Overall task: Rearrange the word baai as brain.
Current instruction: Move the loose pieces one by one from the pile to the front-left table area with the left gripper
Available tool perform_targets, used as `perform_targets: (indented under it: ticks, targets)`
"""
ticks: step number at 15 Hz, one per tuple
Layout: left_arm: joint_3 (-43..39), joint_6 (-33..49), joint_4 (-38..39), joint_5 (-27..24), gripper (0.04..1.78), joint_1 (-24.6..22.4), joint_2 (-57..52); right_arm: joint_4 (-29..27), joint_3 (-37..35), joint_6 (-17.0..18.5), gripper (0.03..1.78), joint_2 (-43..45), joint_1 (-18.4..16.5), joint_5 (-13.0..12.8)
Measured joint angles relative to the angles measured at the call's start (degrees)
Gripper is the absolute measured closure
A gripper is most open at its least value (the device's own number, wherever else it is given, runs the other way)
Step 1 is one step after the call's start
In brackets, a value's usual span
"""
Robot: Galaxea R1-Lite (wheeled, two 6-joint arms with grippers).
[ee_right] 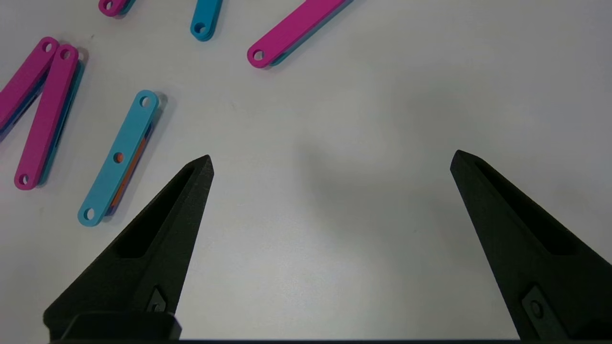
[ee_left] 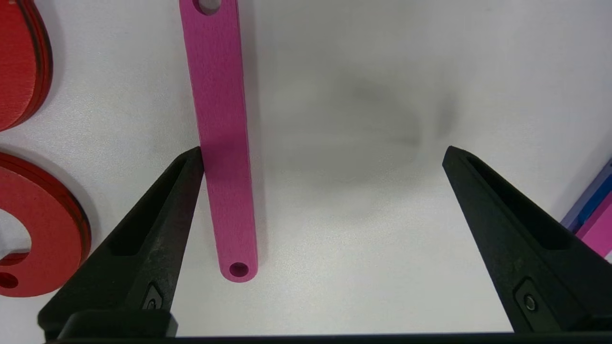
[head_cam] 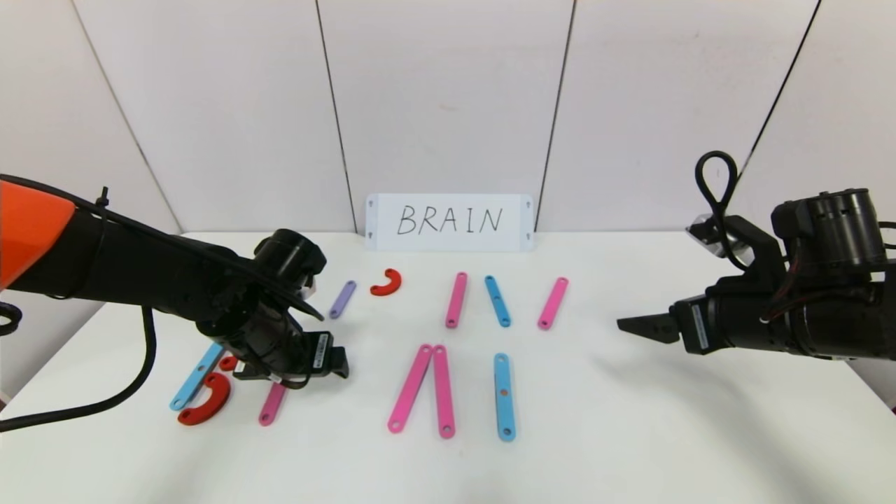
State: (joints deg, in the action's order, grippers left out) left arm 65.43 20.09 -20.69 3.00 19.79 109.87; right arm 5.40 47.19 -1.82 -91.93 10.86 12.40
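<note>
The letter pieces lie flat on the white table [head_cam: 630,434]. At the front left lie a blue bar [head_cam: 194,378], a red curve [head_cam: 207,400] and a pink bar [head_cam: 271,404]. My left gripper [head_cam: 329,362] hovers low over them, open and empty. In the left wrist view the pink bar [ee_left: 222,143] lies just inside one fingertip [ee_left: 189,167], with red curves [ee_left: 43,224] beside it. Farther back lie a purple bar [head_cam: 342,299] and a red curve [head_cam: 387,282]. My right gripper [head_cam: 640,325] is open and empty above the table at the right.
A white card [head_cam: 449,222] with handwritten BRAIN leans against the back wall. In the middle lie two pink bars in a V [head_cam: 423,388], a blue bar [head_cam: 504,395], and behind them a pink bar [head_cam: 456,299], a blue bar [head_cam: 498,301] and a pink bar [head_cam: 553,303].
</note>
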Motion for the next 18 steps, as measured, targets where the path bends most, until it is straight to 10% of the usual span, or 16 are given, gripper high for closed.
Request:
perform_targets:
  ticks: [18]
  targets:
    - [7.64,-8.39,-0.12,3.06,0.08,2.26,-3.16,0.09,-0.34,-0.24,0.07,0.43,0.18,0.0]
